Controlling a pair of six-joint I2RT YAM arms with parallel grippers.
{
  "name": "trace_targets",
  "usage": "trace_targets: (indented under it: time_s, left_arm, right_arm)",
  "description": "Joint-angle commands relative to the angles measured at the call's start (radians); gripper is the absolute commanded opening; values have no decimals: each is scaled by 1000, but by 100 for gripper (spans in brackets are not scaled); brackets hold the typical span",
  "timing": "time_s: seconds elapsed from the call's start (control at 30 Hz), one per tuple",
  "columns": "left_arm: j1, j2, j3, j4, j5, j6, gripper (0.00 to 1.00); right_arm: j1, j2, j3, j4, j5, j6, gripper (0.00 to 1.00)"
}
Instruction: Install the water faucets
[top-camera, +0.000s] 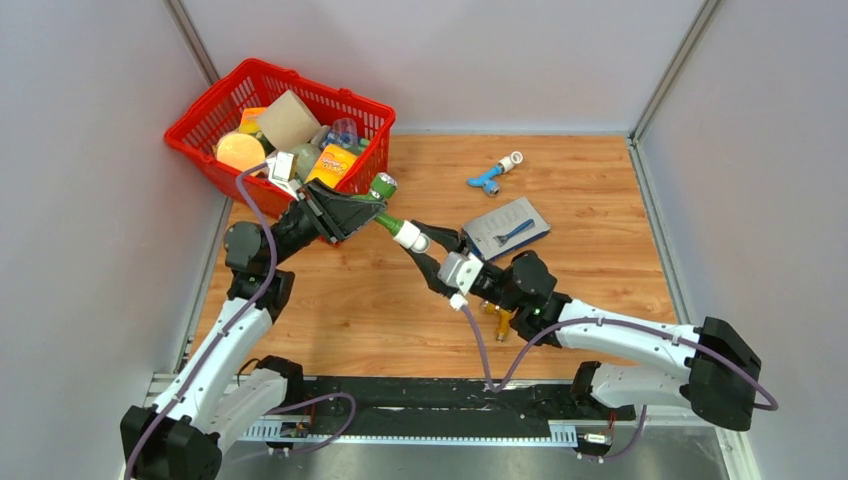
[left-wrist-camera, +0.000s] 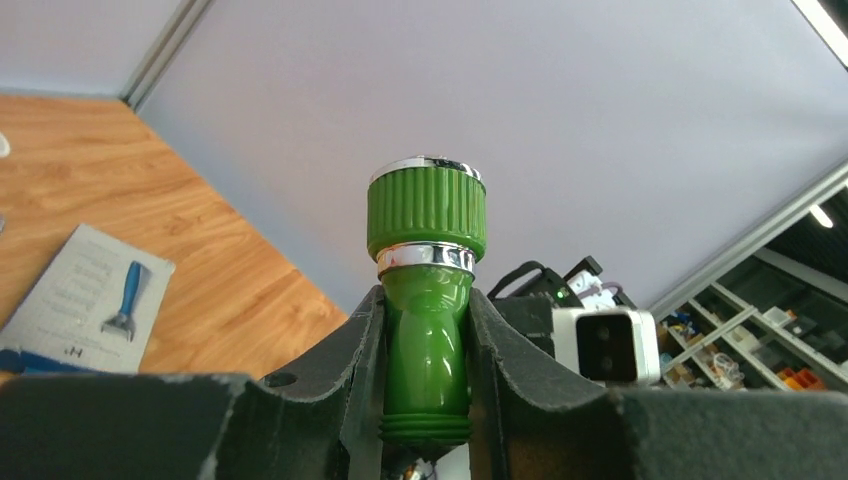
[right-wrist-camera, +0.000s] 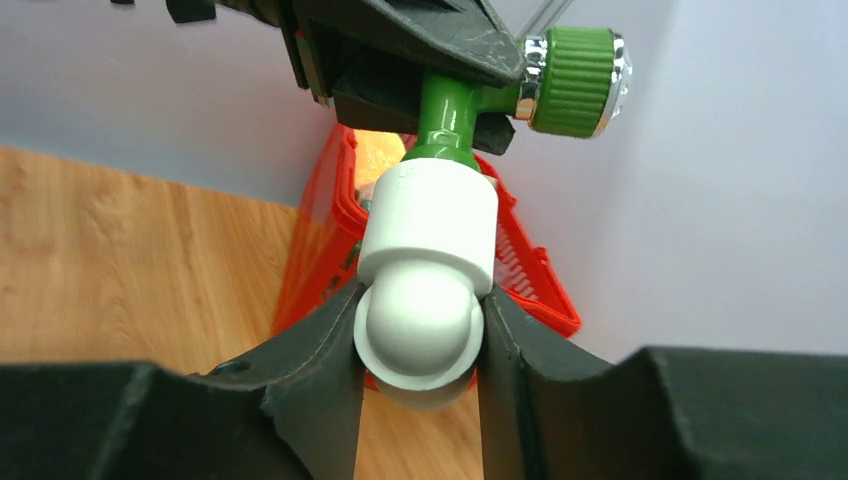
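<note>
My left gripper (left-wrist-camera: 427, 375) is shut on the green faucet (left-wrist-camera: 427, 290), gripping its body while the ribbed knob sticks out above the fingers. The faucet's threaded end sits in a white elbow fitting (right-wrist-camera: 427, 250), and my right gripper (right-wrist-camera: 420, 345) is shut on that elbow. From above, both grippers meet over the table's middle, with the green faucet (top-camera: 386, 200) and the elbow (top-camera: 413, 238) held between them. A blue faucet (top-camera: 488, 180) with a white fitting lies at the back. An orange-yellow faucet (top-camera: 497, 320) shows partly under my right arm.
A red basket (top-camera: 200, 110) full of mixed items stands at the back left, close behind the left gripper. A flat grey razor packet (top-camera: 510, 228) lies just right of the right gripper. Grey walls enclose the wooden table.
</note>
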Motion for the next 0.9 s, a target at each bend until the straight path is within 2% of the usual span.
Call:
trace_targets:
  time_s: [0.0, 0.03, 0.3, 0.37, 0.47, 0.6, 0.67, 0.7, 0.83, 0.87]
  left_arm:
    - [-4, -13, 4, 231, 16, 7, 0]
    - [-4, -10, 1, 251, 16, 26, 0]
    - [-3, -7, -37, 523, 22, 182, 0]
    - [-4, -12, -51, 612, 28, 216, 0]
    - [-3, -21, -62, 650, 50, 262, 0]
    - [-4, -38, -74, 640, 56, 285, 0]
    - [-4, -68, -88, 592, 27, 294, 0]
    - [-3, -76, -96, 538, -10, 306, 0]
    - [-4, -151, -107, 246, -174, 359, 0]
    - [-3, -168, -108, 226, -211, 365, 0]
  right_arm:
    - [-58, -11, 83, 13, -118, 378, 7]
    - [-81, -11, 92, 22, -134, 520, 0]
    - [-284, 18, 74, 161, -172, 1429, 0]
    - [-342, 50, 63, 169, -195, 1631, 0]
    - [-370, 102, 68, 141, -250, 1822, 0]
    - [-370, 143, 85, 123, -299, 1856, 0]
    - [-370, 134, 91, 103, -296, 1798, 8]
    - [-370, 127, 92, 86, -295, 1752, 14]
    - [-370, 66, 94, 34, -295, 1523, 53]
    - [-370, 49, 94, 19, -301, 1444, 61]
